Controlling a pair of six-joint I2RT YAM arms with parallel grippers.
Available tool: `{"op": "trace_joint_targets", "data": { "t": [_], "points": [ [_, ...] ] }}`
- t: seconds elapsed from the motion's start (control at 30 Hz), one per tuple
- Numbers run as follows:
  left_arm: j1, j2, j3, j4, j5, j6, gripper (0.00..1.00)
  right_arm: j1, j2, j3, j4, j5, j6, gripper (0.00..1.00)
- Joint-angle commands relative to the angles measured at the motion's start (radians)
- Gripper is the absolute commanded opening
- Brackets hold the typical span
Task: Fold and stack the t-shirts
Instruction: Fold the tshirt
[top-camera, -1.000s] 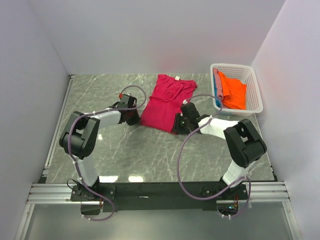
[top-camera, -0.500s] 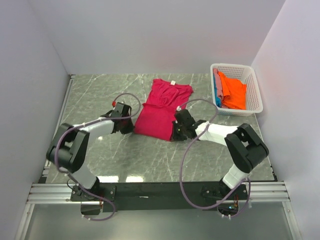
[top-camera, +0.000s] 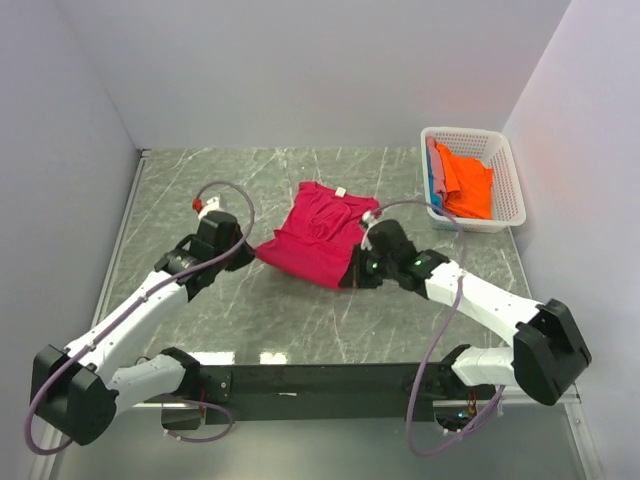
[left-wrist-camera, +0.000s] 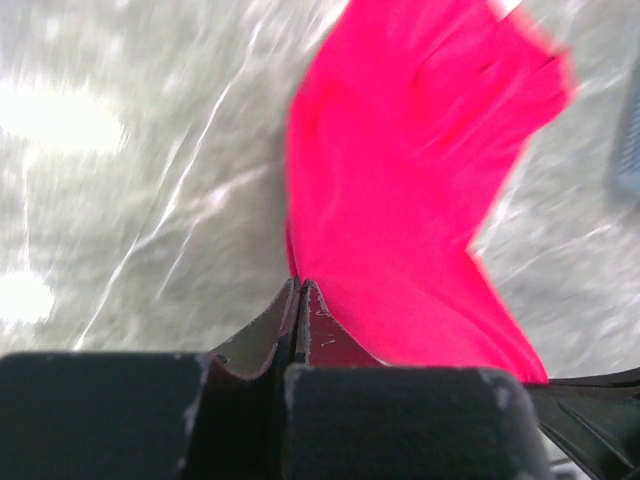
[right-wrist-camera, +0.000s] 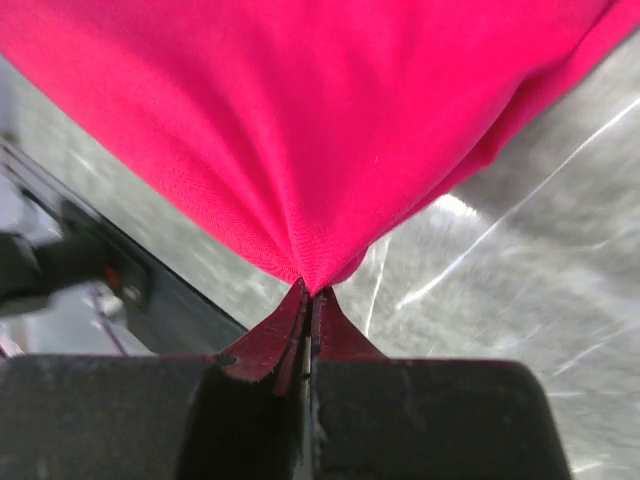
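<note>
As left gripper (top-camera: 252, 252) and right gripper (top-camera: 347, 281) clamp shut on its near corners, crimson-pink t-shirt (top-camera: 318, 235) spread across table (top-camera: 300, 315)

Overhead I get bright, sharp light, with two glare patches on the surface (top-camera: 300, 320) at its near edge. My left wrist view is smeared with blur; the right is crisp only on the crimson-pink t-shirt (right-wrist-camera: 300, 130).

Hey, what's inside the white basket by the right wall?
The white basket holds an orange t-shirt, with the edge of a blue-teal t-shirt showing beside it. Anything beneath them is covered.
</note>
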Motion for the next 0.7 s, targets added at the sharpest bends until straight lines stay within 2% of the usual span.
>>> {"op": "trace_joint_targets", "data": {
  "t": [0.0, 0.23, 0.43, 0.67],
  "points": [
    [0.003, 0.036, 0.140, 0.011, -0.096, 0.026, 0.01, -0.103, -0.056, 0.086, -0.072, -0.088, -0.046, 0.00],
    [0.008, 0.280, 0.418, 0.058, -0.151, 0.085, 0.01, -0.298, -0.021, 0.247, -0.139, -0.191, -0.108, 0.00],
    [0.028, 0.519, 0.687, 0.063, -0.161, 0.148, 0.01, -0.439, 0.094, 0.332, -0.129, -0.318, -0.105, 0.00],
    [0.060, 0.818, 0.961, 0.068, -0.101, 0.188, 0.01, -0.544, 0.251, 0.450, -0.090, -0.352, -0.096, 0.00]
  ]
}}
